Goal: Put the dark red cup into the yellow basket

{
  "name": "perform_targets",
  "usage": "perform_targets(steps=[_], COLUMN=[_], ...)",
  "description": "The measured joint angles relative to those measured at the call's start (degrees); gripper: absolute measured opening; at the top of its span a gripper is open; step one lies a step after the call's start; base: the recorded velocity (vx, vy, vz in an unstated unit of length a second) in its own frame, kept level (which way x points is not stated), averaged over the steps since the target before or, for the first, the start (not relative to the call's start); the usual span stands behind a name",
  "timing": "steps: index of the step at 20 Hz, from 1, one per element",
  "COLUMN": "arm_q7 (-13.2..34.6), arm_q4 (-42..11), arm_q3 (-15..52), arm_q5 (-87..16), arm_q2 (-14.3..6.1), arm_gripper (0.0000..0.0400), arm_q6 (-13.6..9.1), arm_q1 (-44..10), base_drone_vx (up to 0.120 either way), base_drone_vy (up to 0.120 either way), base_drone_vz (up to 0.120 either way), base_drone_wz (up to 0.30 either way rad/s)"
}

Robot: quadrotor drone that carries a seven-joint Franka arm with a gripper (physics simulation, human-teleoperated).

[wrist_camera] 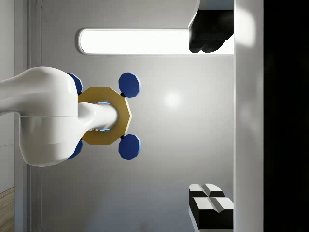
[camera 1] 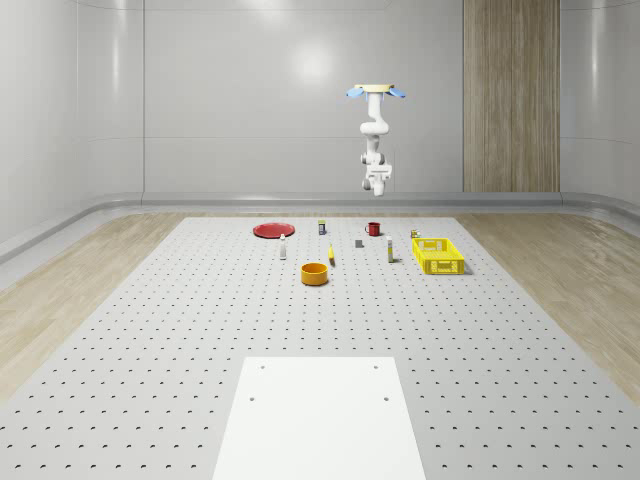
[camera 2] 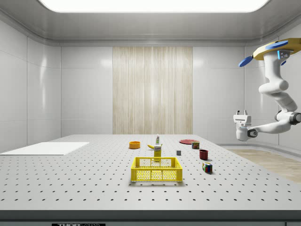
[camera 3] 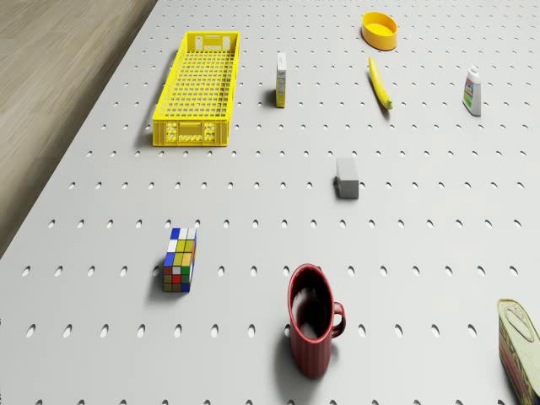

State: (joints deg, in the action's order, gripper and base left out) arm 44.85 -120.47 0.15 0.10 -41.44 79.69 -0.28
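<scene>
The drone (camera 1: 377,92) hovers high above the counter's (camera 1: 200,330) far edge, gripper (wrist_camera: 211,121) wide and empty. The dark red cup (camera 3: 312,329) stands upright, well apart from the yellow basket (camera 3: 199,89). Approach has barely begun; descending comes next.

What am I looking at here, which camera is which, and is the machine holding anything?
This is a simulated drone with a white arm hanging under it, ending in a two-finger tool. It hovers high up, near the cup's end of the table. One picture looks over the whole table, one from its side, one down from the drone, one from the arm's wrist. On the table are a dark red cup, a yellow basket, a cube, a banana, a red plate and other small items. The tool is open and holds nothing.
</scene>
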Motion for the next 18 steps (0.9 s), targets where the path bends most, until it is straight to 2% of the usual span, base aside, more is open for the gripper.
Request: perform_targets(steps=[7, 18], arm_q7=[-0.03, -0.07], arm_q4=[2.90, 3.41], arm_q3=[0.05, 0.11], arm_q5=[0.03, 0.04], arm_q2=[1.07, 1.10], arm_gripper=[0.0400, 0.0400], arm_q6=[-1.52, -1.52], arm_q1=[-0.08, -0.17], base_drone_vx=[0.120, 0.120], base_drone_vy=[0.000, 0.000], base_drone_vz=[0.000, 0.000], base_drone_wz=[0.000, 0.000])
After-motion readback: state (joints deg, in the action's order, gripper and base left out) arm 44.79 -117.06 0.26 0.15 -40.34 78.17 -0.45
